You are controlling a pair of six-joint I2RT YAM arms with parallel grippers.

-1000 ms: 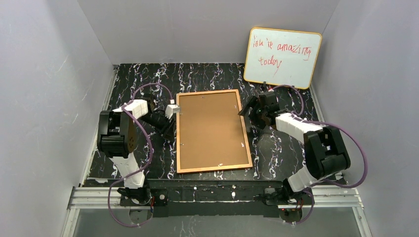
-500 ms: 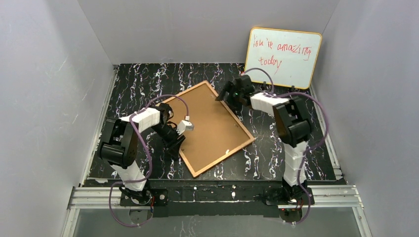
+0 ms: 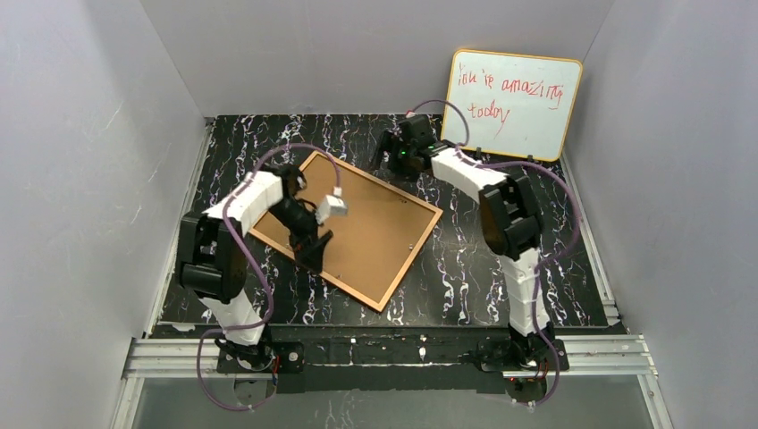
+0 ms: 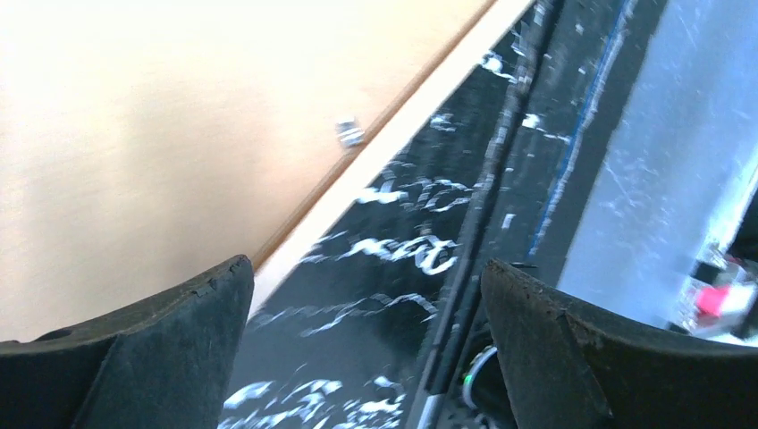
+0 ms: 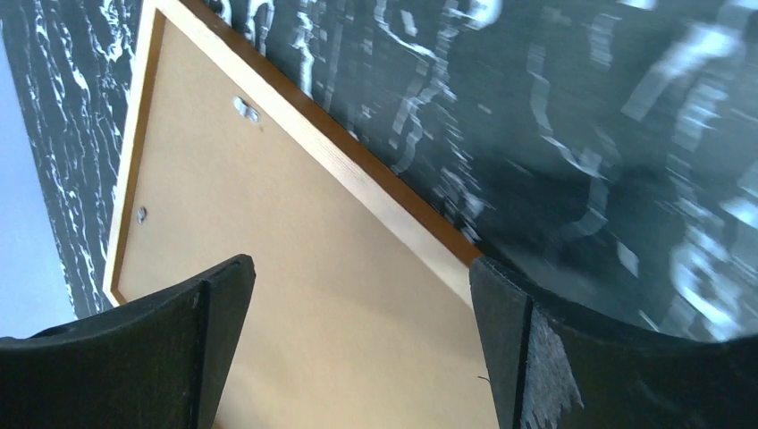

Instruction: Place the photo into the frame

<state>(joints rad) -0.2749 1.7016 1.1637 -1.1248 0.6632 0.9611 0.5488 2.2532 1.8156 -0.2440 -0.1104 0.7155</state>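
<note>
The frame (image 3: 366, 223) lies back-up on the black marbled table, turned diagonally, its plain brown board facing up. My left gripper (image 3: 313, 253) hangs over the frame's near-left edge and stands open. The left wrist view shows its fingers (image 4: 134, 349) wide apart with nothing between them, above the frame's (image 4: 134, 134) light rim and the table. My right gripper (image 3: 391, 157) is at the middle of the frame's far-right edge, also open. In the right wrist view the frame's back board (image 5: 268, 268) shows between its empty jaws. The photo is out of view.
A yellow-edged whiteboard (image 3: 511, 105) with red handwriting leans against the back wall at the right. Grey walls enclose the table on three sides. Small metal clips (image 5: 245, 109) sit along the board's edge. A metal rail (image 3: 393, 353) runs along the near edge.
The frame has swung counter-clockwise from upright to diagonal. My left gripper has opened and moved over the frame. The right arm has stretched toward the back, following the frame's far-right edge.
</note>
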